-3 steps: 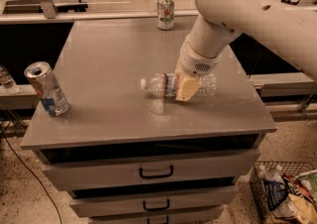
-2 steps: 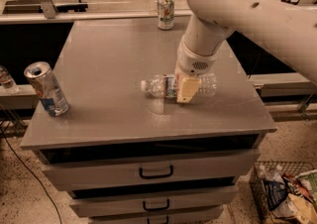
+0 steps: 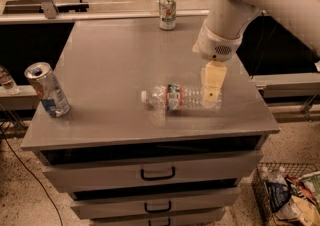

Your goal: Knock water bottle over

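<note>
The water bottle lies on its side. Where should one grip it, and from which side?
Grip the water bottle at its ribbed middle, coming from above and closing across its width: it lies flat, with its cap pointing left. The gripper hangs at its base end.

Dim, warm, seemingly overhead light; gripper [image 3: 212, 86] low over the faintly glaring tabletop [image 3: 115, 55].

Tilted blue can [image 3: 47, 90] and green can [image 3: 167, 12] atop drawer cabinet [image 3: 115, 55]

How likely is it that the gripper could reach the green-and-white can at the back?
Probably yes. The gripper hangs by the fallen water bottle's base, and nothing stands on the table between it and the can.
</note>
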Robot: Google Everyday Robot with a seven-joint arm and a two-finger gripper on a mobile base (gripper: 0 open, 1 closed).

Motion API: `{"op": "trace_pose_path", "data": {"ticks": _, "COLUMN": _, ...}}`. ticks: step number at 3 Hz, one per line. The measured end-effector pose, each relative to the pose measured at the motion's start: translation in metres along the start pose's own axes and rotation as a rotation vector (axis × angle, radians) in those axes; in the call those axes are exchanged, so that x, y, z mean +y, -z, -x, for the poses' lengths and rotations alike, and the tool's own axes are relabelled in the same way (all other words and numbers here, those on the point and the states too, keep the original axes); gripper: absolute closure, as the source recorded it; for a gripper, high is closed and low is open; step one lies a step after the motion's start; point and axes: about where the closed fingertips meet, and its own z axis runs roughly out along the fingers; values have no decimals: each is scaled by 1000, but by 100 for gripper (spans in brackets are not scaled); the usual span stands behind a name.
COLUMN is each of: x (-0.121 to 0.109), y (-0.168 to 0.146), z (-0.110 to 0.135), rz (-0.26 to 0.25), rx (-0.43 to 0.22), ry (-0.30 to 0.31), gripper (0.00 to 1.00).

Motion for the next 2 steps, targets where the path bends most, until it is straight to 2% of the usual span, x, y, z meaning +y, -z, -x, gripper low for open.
{"op": "trace_pose_path", "data": {"ticks": 1, "x": -5, "y": 33, "z": -31, "rz": -22, "rx": -53, "ry": -55, "gripper": 0}}
{"op": "trace_pose_path", "data": {"ticks": 2, "x": -9, "y": 65, "z": -67, "rz": -41, "rx": -160, "ry": -120, "gripper": 0}}
